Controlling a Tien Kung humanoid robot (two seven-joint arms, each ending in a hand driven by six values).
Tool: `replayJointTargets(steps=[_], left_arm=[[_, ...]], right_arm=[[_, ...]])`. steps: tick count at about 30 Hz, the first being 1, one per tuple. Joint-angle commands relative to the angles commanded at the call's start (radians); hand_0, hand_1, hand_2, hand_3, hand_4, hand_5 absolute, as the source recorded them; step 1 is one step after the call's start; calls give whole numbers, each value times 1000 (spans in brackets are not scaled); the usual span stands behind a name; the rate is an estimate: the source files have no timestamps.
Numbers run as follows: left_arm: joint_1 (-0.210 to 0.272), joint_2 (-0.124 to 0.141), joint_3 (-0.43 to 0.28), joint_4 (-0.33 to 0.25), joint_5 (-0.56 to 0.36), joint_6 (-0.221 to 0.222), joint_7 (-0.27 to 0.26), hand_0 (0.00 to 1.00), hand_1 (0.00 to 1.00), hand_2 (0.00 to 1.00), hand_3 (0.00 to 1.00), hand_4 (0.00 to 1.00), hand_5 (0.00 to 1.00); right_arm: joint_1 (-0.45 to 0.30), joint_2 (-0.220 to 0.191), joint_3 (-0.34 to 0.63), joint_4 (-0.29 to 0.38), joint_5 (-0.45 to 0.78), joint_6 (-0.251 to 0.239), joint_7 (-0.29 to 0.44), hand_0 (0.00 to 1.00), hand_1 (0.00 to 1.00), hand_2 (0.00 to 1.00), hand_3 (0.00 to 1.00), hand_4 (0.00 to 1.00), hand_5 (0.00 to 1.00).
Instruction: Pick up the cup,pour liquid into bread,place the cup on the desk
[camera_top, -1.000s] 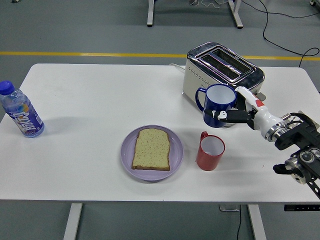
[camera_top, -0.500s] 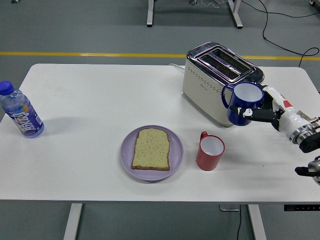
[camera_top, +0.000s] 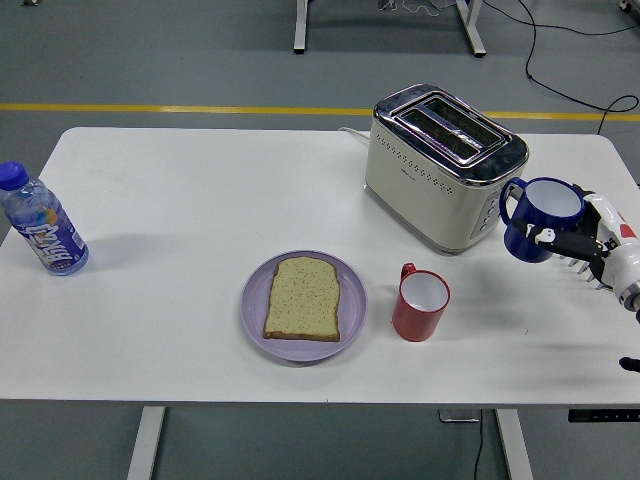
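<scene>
My right hand (camera_top: 585, 240) comes in from the right edge and is shut on a blue cup (camera_top: 540, 218) with a white inside. It holds the cup upright above the table, just right of the toaster (camera_top: 440, 165). A slice of bread (camera_top: 303, 298) lies on a purple plate (camera_top: 256, 320) at the table's front middle. A red cup (camera_top: 420, 303) stands upright just right of the plate. The left arm does not show.
A plastic water bottle (camera_top: 40, 222) with a blue cap and label stands at the table's left edge. The toaster sits at the back right, its slots facing up. The table's right edge (camera_top: 625, 165) is close to the held cup.
My right hand has carried the blue cup to the right, from in front of the toaster and above the red cup to beyond the toaster's right end. The arm has drawn back out of view.
</scene>
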Motion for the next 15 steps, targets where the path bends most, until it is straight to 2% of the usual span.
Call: replayJointTargets(steps=[7,15], left_arm=[[0,1,4,0,-5,-1,-1,690,756,773,611,396,998],[1,3,13,-2,-15,-2,-2,690,756,773,611,396,998]], right_arm=[[-36,9,21,-27,-35,-22,31,488,430,535,513,656,2],[-84,67,58,-51,-100,-29,45,487,431,535,513,655,2]])
